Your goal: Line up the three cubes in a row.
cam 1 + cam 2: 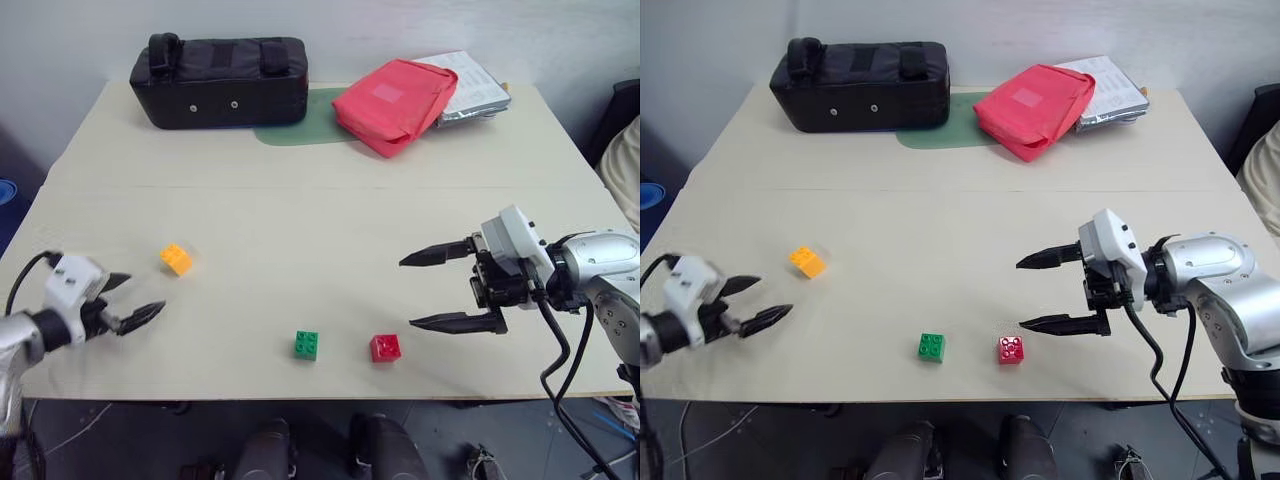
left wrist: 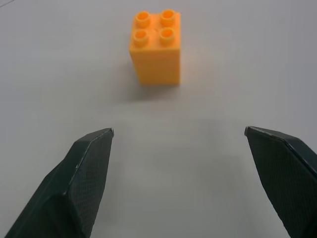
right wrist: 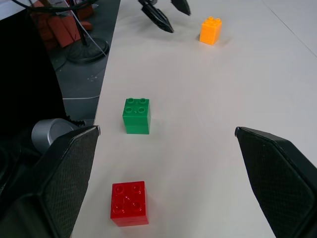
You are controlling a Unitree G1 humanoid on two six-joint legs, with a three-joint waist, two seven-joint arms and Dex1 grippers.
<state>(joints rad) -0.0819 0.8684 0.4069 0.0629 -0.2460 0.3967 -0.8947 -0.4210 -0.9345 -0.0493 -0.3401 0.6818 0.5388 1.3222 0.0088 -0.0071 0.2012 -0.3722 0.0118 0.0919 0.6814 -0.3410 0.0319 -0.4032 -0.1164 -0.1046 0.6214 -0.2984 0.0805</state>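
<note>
Three studded plastic bricks sit on a pale, matte tabletop (image 1: 300, 200): the green brick (image 1: 307, 345) and the red brick (image 1: 385, 347) side by side near the front edge, a small gap between them, and the orange-yellow brick (image 1: 176, 259) farther back toward the left edge, well apart from the pair. The left gripper (image 1: 133, 300) hovers at the front left corner, its black textured fingers spread wide and empty, the orange-yellow brick just ahead of it. The right gripper (image 1: 425, 291) hangs near the right edge, fingers likewise apart and holding nothing, just beside the red brick. Along the far edge rest a black padded case (image 1: 220, 80), a green mat (image 1: 300, 125), a soft red pouch (image 1: 395, 103) and a silvery packet (image 1: 475, 85).
</note>
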